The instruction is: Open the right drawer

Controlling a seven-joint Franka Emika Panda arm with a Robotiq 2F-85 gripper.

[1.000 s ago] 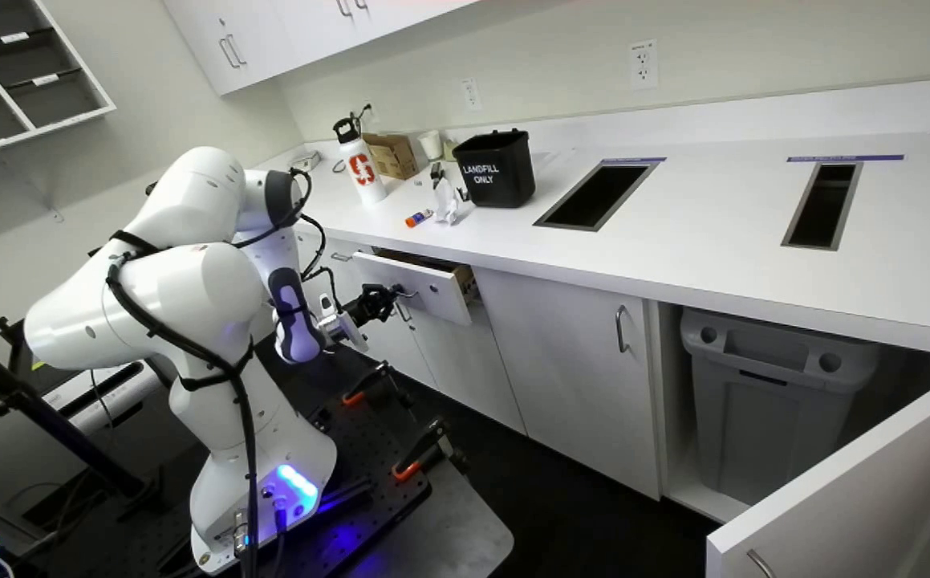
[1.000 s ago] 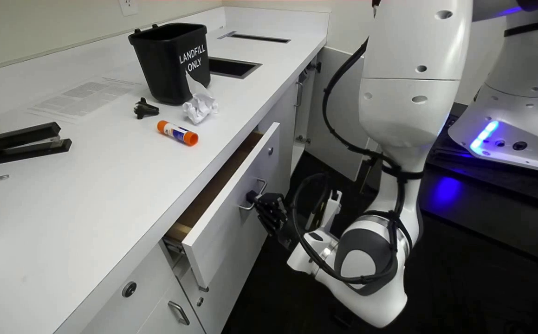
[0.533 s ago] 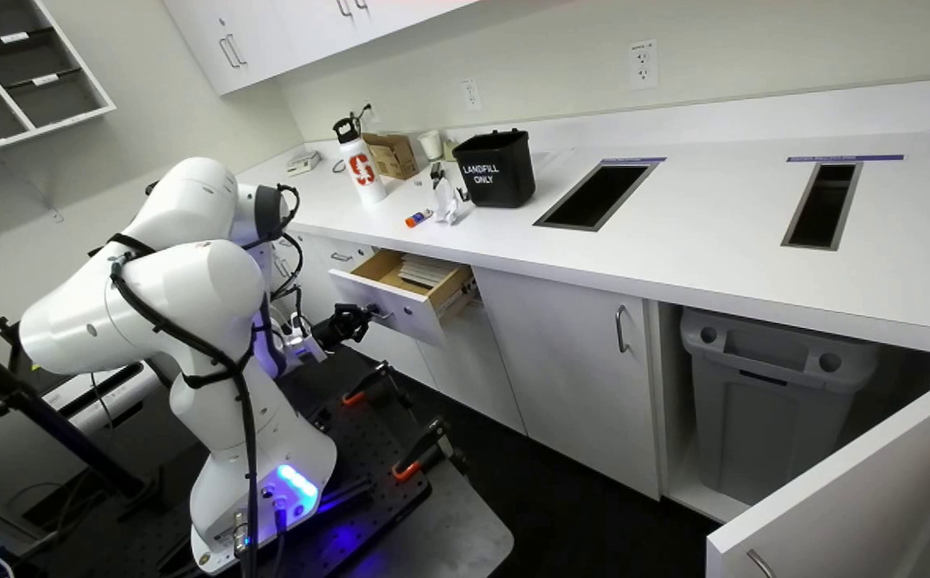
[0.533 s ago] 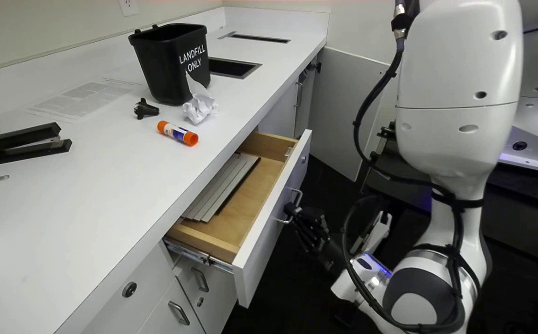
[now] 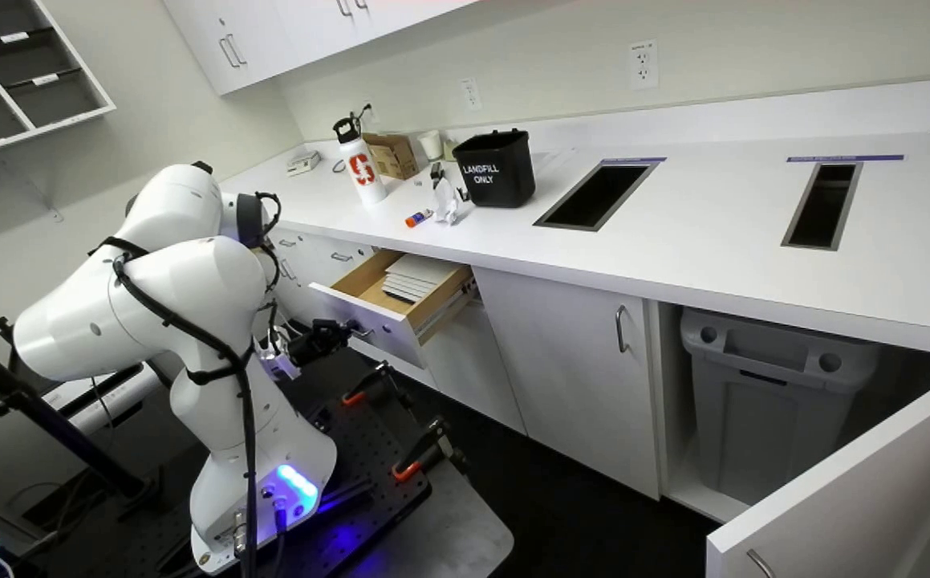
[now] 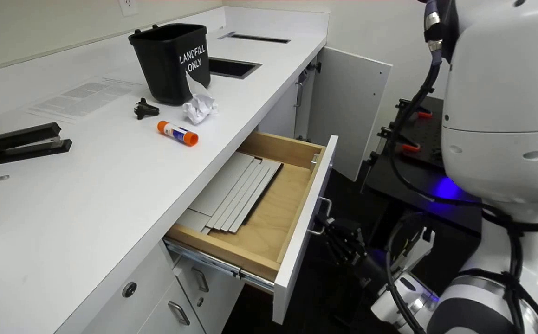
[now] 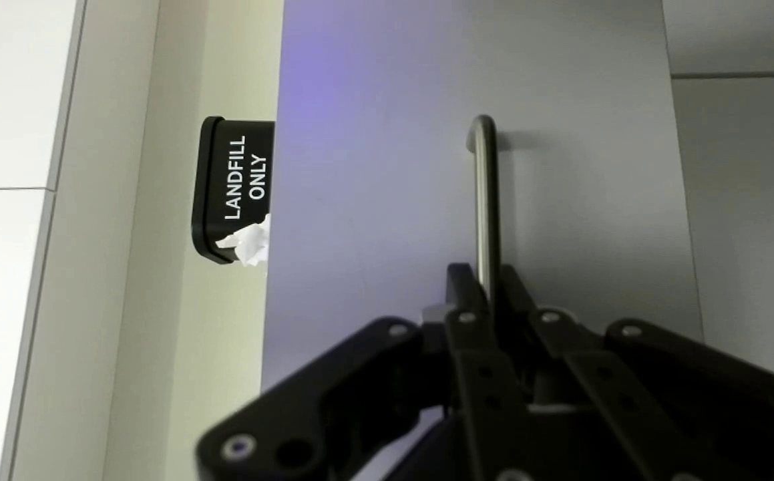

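Observation:
The right drawer, with a flat white front and pale wood sides, is pulled far out from under the counter in both exterior views (image 5: 402,337) (image 6: 278,213). Its front fills the middle of the wrist view (image 7: 373,200). The slim metal handle (image 7: 487,200) runs between my gripper's fingers (image 7: 483,284); it also shows in an exterior view (image 6: 328,205). My gripper, seen in both exterior views (image 5: 350,327) (image 6: 323,220), is shut on the handle. The fingers hide the handle's near end in the wrist view. Flat grey-white strips (image 6: 241,195) lie in the drawer.
On the counter (image 6: 87,195) stand a black landfill bin (image 6: 173,65), crumpled paper (image 6: 200,106), a glue stick (image 6: 177,133) and a stapler (image 6: 18,144). A cabinet door (image 5: 850,482) stands open beside a grey bin (image 5: 769,401). Clamps (image 5: 420,453) sit on the robot's base table.
The drawer has slid from slightly open to far out, and its wood inside and strips have come into view. My gripper has moved away from the counter with the handle.

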